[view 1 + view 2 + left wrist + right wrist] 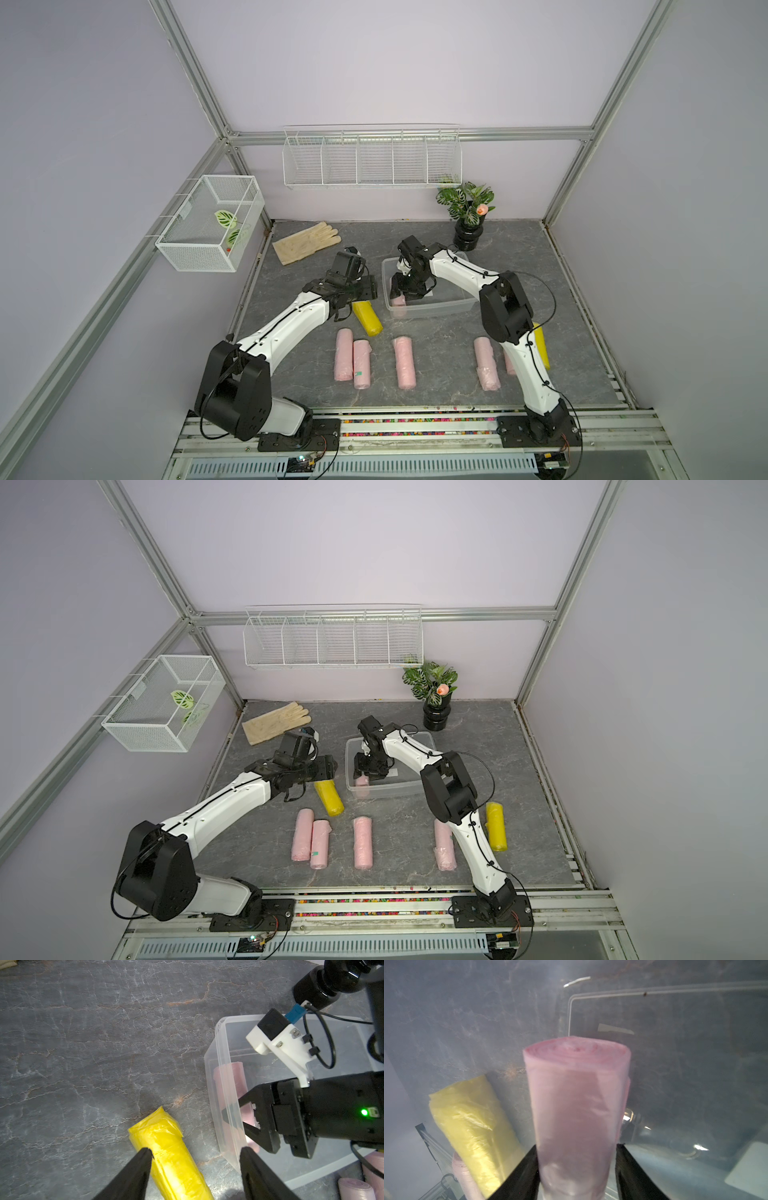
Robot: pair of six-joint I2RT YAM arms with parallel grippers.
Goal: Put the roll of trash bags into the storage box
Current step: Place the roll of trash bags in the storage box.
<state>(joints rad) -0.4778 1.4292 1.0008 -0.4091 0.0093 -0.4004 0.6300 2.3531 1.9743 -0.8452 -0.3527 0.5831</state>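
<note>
- The right pincer [400, 294] is down inside the storage box [436, 311]. Its jaws sit on either side of a pink roll [577, 1095] of trash bags, close against it. I cannot tell whether they are pinching it or have let it go.
- That roll is already inside the box, running straight out ahead of the pincer along the wall that faces the other arm. It looks low, but I can't say it is resting on the floor.
- To my eye the step is the release. The jaws should part well clear of the roll on both sides, then the pincer should rise straight up. Any sideways drift could drag the slippery film or knock the light, clear box.
- The left pincer [196, 1150] hangs half spread with nothing in it, just beside the box wall. A yellow roll [172, 1159] lies under it on the tabletop [561, 291] and looks like a sensible next pick.
- Back towards the arm bases, more pink rolls [405, 361] lie in a loose row, with a second yellow roll [496, 827] by the right arm.
- Beyond the pincers, a pale glove [305, 247] and a potted plant [467, 237] sit on the grey, stone-patterned tabletop.
- The walls are lilac in a metal frame. They carry a long wire rack [372, 166] and a mesh basket [208, 224].
</note>
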